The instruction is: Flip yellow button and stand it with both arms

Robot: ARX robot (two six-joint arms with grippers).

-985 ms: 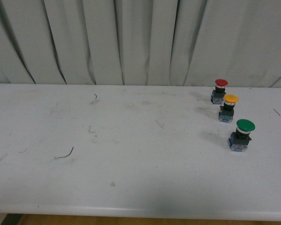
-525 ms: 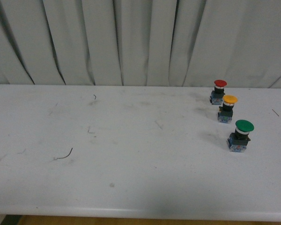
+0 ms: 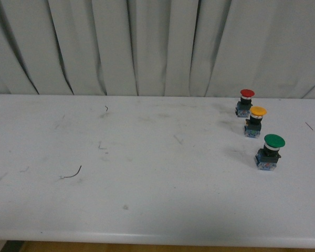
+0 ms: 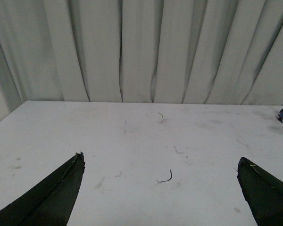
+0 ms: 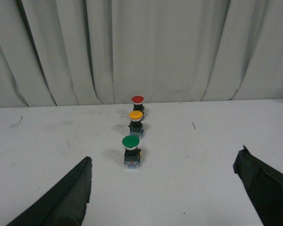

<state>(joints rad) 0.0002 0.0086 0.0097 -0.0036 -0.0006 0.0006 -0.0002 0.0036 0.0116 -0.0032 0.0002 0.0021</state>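
The yellow button (image 3: 258, 120) stands cap-up at about three o'clock on the table (image 3: 147, 199), between the red button (image 3: 246, 101) and the green button (image 3: 271, 151). Our left gripper (image 4: 160, 188) and right gripper (image 5: 162, 188) both hang well back, the left's jaws wide apart, the right's partly open and still opening. Reaching in, we risk toppling its close neighbours.

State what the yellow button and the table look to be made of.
Yellow button: likely moulded plastic, with a smooth matte yellow cap, black neck and blue-grey base block. Table: seemingly white plastic or laminate, matte, scuffed with dark marks; cannot tell which.
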